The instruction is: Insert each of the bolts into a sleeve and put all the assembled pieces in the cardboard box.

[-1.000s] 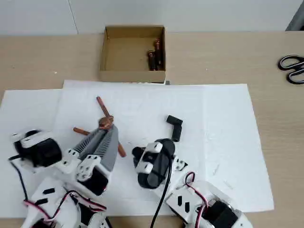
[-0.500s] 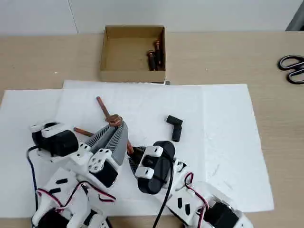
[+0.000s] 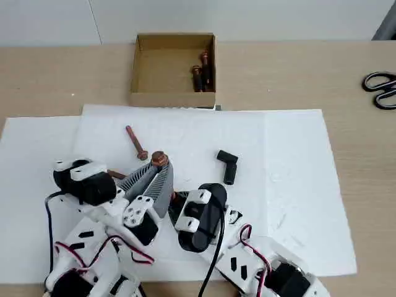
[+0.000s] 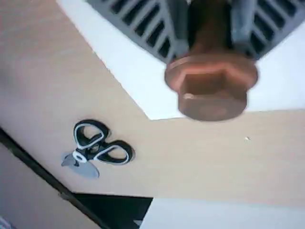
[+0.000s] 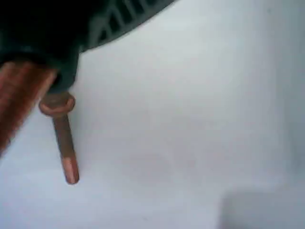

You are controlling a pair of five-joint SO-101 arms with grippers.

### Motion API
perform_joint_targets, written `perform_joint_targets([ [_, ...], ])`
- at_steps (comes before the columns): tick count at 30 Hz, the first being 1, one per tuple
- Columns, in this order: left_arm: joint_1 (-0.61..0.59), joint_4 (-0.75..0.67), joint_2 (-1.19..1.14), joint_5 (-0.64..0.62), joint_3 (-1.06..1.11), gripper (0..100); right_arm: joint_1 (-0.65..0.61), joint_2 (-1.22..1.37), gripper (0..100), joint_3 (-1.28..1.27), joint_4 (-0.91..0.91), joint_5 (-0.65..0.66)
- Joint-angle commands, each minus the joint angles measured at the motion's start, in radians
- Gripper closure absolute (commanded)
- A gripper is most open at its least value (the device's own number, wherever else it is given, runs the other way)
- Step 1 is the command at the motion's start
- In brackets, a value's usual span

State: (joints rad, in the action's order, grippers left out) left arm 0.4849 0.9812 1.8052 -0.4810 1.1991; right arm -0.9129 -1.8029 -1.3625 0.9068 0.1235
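My left gripper (image 3: 158, 167) is shut on a copper bolt (image 3: 159, 158), head uppermost, over the white paper. In the left wrist view the hex head (image 4: 212, 86) sticks out past the grey fingers (image 4: 143, 19). The bolt's shaft slants down to my right gripper (image 3: 176, 203), which is shut on a black sleeve (image 5: 43, 43); the blurred copper shaft (image 5: 19, 95) meets the sleeve's end. A loose bolt (image 3: 134, 142) lies on the paper, and another (image 3: 114, 174) is half hidden by the left arm. Two black sleeves (image 3: 228, 166) lie to the right. The cardboard box (image 3: 173, 99) holds assembled pieces (image 3: 203, 69).
White paper sheets (image 3: 291, 185) cover the near table. Scissors (image 3: 380, 90) lie at the far right edge on bare wood, also seen as scissors (image 4: 97, 149) from the left wrist. A loose bolt (image 5: 62, 138) lies on the paper under the right wrist.
The left arm has swung right with the bolt, bringing its head to about the paper's middle and its shaft against the right gripper. The right arm has barely moved.
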Motion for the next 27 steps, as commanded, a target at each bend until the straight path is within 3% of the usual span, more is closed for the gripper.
perform_joint_targets([
  [1,0.005,0.1,0.003,0.034,-0.045,100,-0.002,-0.008,99.5,0.077,-0.025,0.012],
  [7,0.005,0.189,0.006,0.077,-0.07,100,-0.002,-0.008,99.5,0.097,-0.027,0.014],
  [21,-0.003,0.236,0.006,0.126,-0.053,99,-0.001,-0.007,99.5,0.115,-0.025,0.014],
  [27,-0.008,0.239,0.006,0.126,-0.054,85,0.012,-0.007,99.5,0.117,-0.025,0.015],
])
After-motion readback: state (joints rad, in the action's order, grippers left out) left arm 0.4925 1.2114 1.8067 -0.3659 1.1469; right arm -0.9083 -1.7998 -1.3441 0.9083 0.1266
